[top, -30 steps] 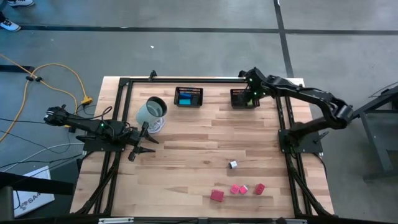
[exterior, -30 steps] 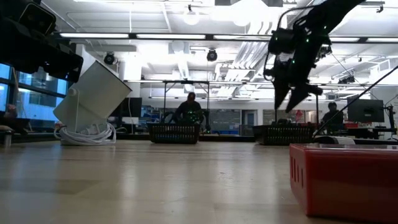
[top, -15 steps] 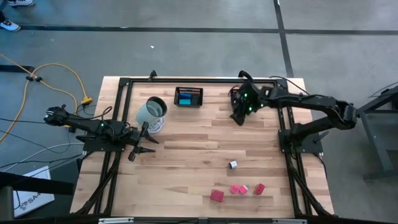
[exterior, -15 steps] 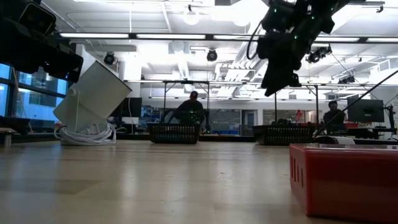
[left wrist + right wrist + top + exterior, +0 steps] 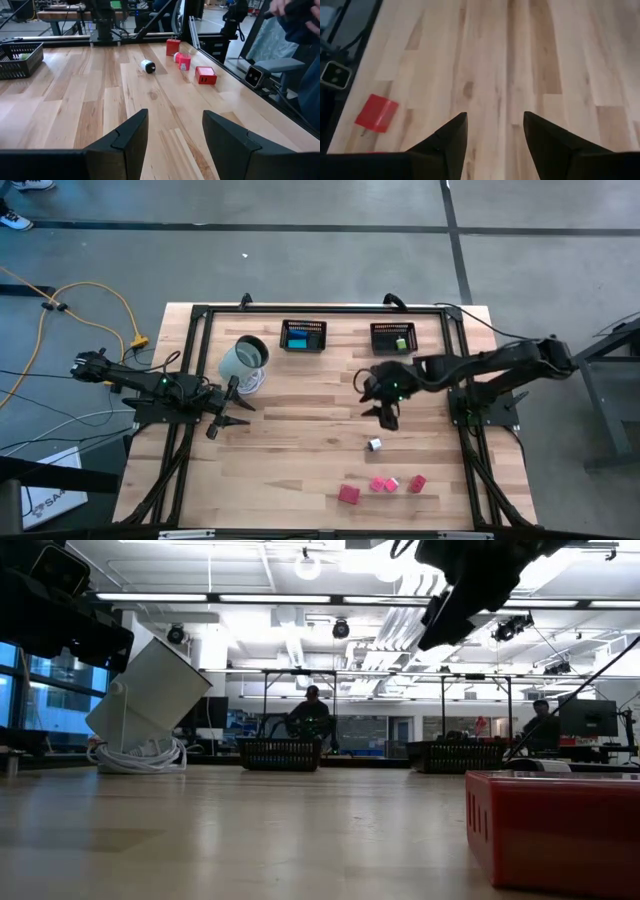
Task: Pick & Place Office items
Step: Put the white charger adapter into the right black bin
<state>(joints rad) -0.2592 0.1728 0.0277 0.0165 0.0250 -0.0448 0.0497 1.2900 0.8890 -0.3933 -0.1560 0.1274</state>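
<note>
While the right pincer (image 5: 388, 418) is hanging over mid-bench with its jaws parted and grasping nothing, the left pincer (image 5: 222, 423) is waiting, likewise released and empty, beside the white cup (image 5: 243, 360); a second ago the right pincer was standing over the right basket (image 5: 393, 338), and it is now sitting nearer the black-and-white piece (image 5: 374, 445); that piece is lying on its side, its long axis running roughly across the bench; four red and pink pieces (image 5: 383, 487) are lying in a loose row along the near edge; a green piece (image 5: 401, 343) is sitting in the right basket, a blue piece (image 5: 299, 340) in the left basket (image 5: 303, 335).
</note>
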